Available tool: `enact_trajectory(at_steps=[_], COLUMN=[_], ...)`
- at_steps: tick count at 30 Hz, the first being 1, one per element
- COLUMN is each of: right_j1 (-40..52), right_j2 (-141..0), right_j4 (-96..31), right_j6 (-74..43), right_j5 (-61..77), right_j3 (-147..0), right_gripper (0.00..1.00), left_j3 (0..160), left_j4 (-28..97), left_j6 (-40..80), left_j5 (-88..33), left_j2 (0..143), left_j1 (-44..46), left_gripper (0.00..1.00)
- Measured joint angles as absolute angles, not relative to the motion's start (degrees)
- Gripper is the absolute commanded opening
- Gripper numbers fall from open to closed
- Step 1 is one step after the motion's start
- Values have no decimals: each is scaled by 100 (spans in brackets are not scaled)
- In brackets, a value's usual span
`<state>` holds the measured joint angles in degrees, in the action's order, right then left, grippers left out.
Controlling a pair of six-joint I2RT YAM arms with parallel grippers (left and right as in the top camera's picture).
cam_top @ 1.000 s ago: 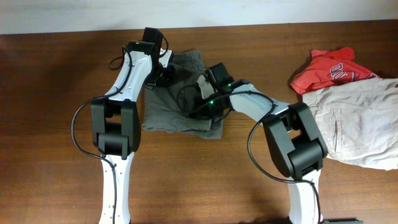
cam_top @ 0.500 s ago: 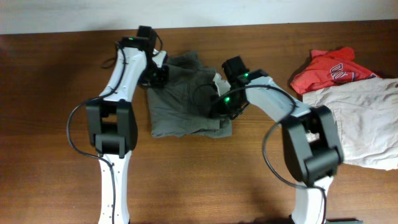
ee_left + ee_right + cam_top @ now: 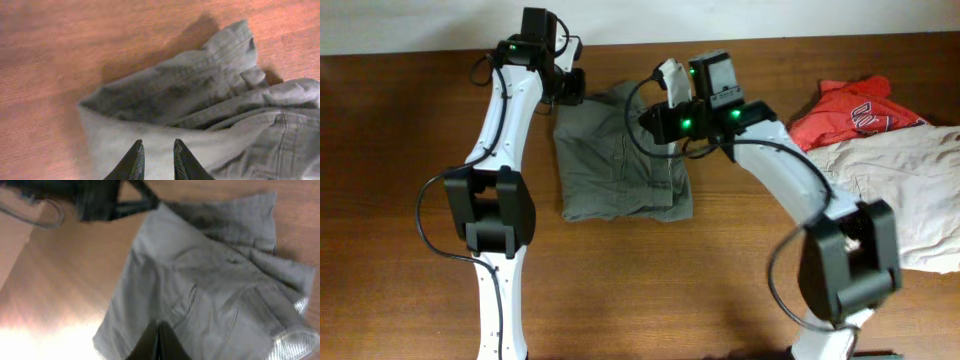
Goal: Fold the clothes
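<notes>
Olive shorts (image 3: 620,165) lay on table (image 3: 400,220), folded to rough rectangle, top edge rumpled. Your left claw (image 3: 156,161) stood narrowly parted above corner, gripping nothing; right claw (image 3: 157,341) pinched closed, seemingly empty. Left for you: tidying, maybe another fold.

This is looking like a robot test station set up for laundry handling; the wider room is staying out of sight. A brown wood-grain table (image 3: 400,200) is filling the overhead view, a pale wall (image 3: 420,25) running along the table's far edge. From the table's near edge a left arm (image 3: 500,130) and a right arm (image 3: 790,180) are reaching in, cables (image 3: 423,215) looping off them. On the table are lying olive-grey shorts (image 3: 615,160), a red T-shirt (image 3: 850,110) and beige shorts (image 3: 900,200).
</notes>
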<state>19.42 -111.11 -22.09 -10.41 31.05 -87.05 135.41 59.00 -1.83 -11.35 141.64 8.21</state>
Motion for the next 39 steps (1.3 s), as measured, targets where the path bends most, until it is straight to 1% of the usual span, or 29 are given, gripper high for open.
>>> enact_trajectory(at_steps=[4, 7, 12, 17, 19, 20, 22, 23, 26, 29, 35, 36, 37, 39], right_j1=[1942, 1940, 1922, 1785, 1664, 1625, 1551, 1522, 1476, 1468, 1466, 1466, 1466, 1466], right_j2=[-11902, -12283, -12374, -12376, -12376, -12376, -12376, -12376, -12346, -12116, -11024, -10910, -10796, -10711], right_j4=[-1479, -1212, -1546, -1946, -2016, -2034, -2091, -2123, -2209, -2324, -2622, -2628, -2650, -2696], right_j6=[-1531, -1780, -1900, -1608, -1461, -1431, -1354, -1295, -1061, -910, -827, -821, -814, -816], right_j5=[3109, 3087, 2449, 1691, 1529, 1487, 1435, 1444, 1573, 1634, 1787, 1857, 1968, 2235], right_j3=[-8700, -8700, -8700, -8700, -8700, -8700, -8700, -8700, -8700, -8698, -8700, -8700, -8709, -8718], right_gripper=[4, 4, 4, 4, 4, 4, 4, 4, 4, 4, 6, 6, 5, 4], left_j3=[13104, 12805, 12759, 12693, 12693, 12693, 12693, 12702, 12886, 13270, 13541, 13603, 13651, 13679], left_j4=[5352, 5059, 4954, 4991, 4980, 4969, 4958, 4989, 5325, 6073, 7476, 7728, 7937, 8237], left_j6=[-377, -493, -589, -646, -646, -646, -633, -633, -622, -620, -447, -370, -309, -185], left_j5=[-1229, -1269, -1184, -840, -703, -681, -635, -624, -593, -589, -631, -729, -862, -1232], left_j2=[14164, 14184, 14291, 14352, 14396, 14416, 14435, 14435, 14435, 14291, 13266, 13063, 12912, 12696], left_j1=[867, 878, 851, 746, 655, 615, 521, 482, 357, 257, 325, 362, 395, 469], left_gripper=[20, 16, 13, 11, 11, 16, 21, 22, 27, 29, 28, 27, 24, 23])
